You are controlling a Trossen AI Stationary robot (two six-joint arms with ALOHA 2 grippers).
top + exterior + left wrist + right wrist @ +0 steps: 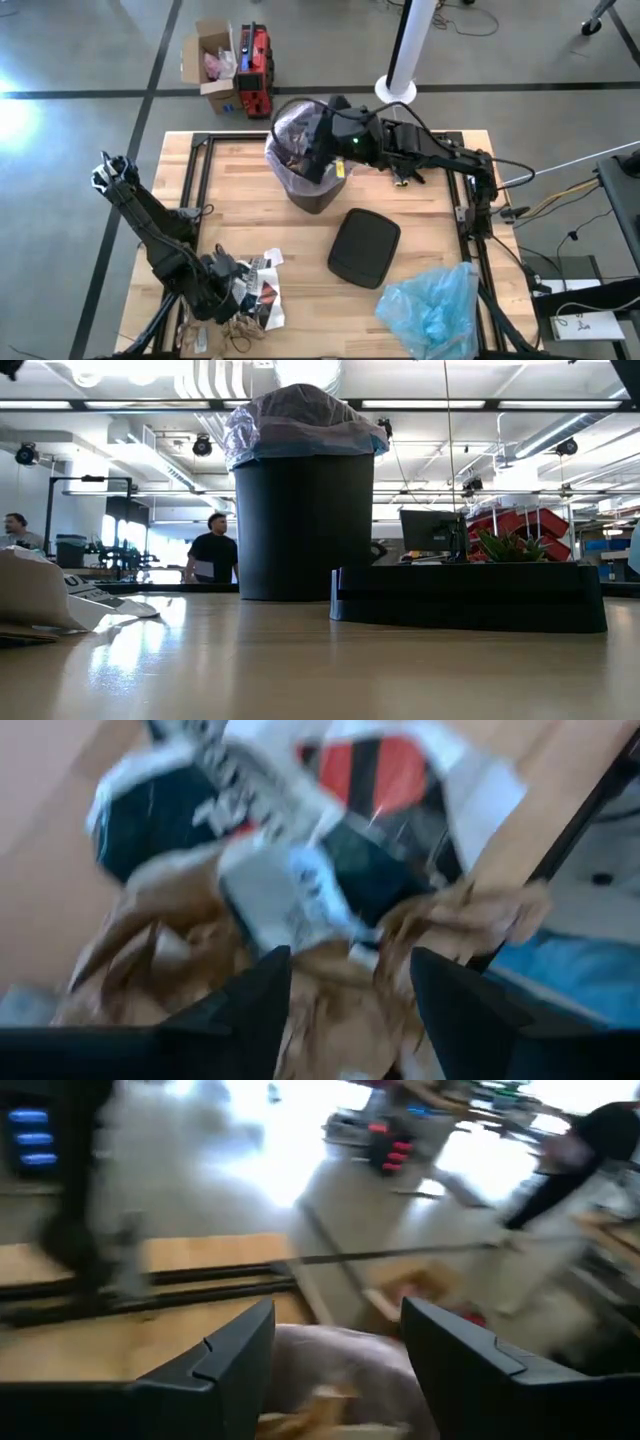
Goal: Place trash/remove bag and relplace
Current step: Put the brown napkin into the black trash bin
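Trash is lying at the table's near left corner; left gripper is hovering open over it. Right gripper is standing open above the bag-lined bin.

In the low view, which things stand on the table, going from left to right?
Crumpled paper trash → black bin lined with the bag → flat black lid.

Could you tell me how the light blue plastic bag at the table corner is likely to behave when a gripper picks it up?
The light blue bag lies crumpled and puffed, so it probably is floppy and will sag or unfold when lifted. It looks thin and translucent, likely very light. Its crinkly film may slip from a loose pinch.
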